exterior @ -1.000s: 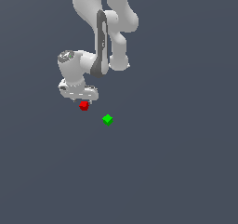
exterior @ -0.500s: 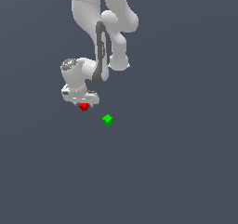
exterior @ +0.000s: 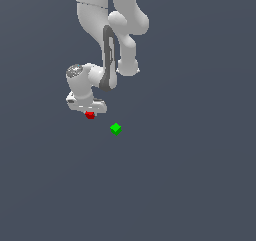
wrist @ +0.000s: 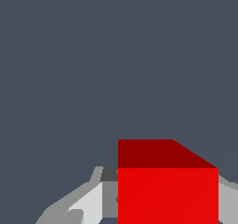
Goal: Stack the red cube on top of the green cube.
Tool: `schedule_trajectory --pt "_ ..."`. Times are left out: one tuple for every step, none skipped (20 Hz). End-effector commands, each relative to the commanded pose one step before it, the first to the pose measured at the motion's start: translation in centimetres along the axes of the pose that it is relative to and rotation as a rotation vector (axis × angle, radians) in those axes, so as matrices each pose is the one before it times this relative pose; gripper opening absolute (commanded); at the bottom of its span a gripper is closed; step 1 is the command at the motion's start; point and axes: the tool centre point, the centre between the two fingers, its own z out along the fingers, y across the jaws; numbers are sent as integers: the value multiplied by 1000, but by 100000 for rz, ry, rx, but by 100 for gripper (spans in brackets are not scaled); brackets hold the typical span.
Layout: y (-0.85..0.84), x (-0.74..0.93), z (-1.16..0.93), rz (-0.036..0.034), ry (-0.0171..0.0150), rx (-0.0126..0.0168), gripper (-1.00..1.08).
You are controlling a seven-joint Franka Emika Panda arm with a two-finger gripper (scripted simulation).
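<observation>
The red cube (exterior: 89,115) sits between the fingers of my white gripper (exterior: 88,112), and only its lower part shows under the hand in the exterior view. It shows at the lower right of the wrist view as a big red cube (wrist: 167,190), with a grey finger (wrist: 90,202) tight against one side and another finger (wrist: 228,195) against the other. The jaws look shut on it. The green cube (exterior: 115,129) lies free on the floor, a short way toward the exterior view's right and nearer the camera. It is out of the wrist view.
Plain dark grey floor surrounds both cubes. The white arm (exterior: 112,40) rises behind the gripper toward the top of the exterior view.
The hand has turned and come down over the red cube, covering more of it. Neither cube has shifted.
</observation>
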Motion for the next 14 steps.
schedule_trajectory --pt "-40 31 46 -90 8 7 -100" --pt "0 0 0 0 0 0 -100" --pt "0 0 0 0 0 0 -100" --pt "0 0 0 0 0 0 -100" --pt "32 -26 -41 69 6 2 -100" --pt "0 0 -25 0 0 0 -100" --pt "-1 -1 -75 0 0 0 -100" --pt "-2 -2 -124 0 0 0 -100" --pt "-3 -3 -174 0 0 0 -100" --pt "-4 -5 -224 0 0 0 -100" --pt "-5 -6 -274 0 0 0 -100" --pt "-6 -7 -324 0 0 0 -100" --pt "-7 -9 -375 0 0 0 -100" --pt "-7 -10 -427 0 0 0 -100"
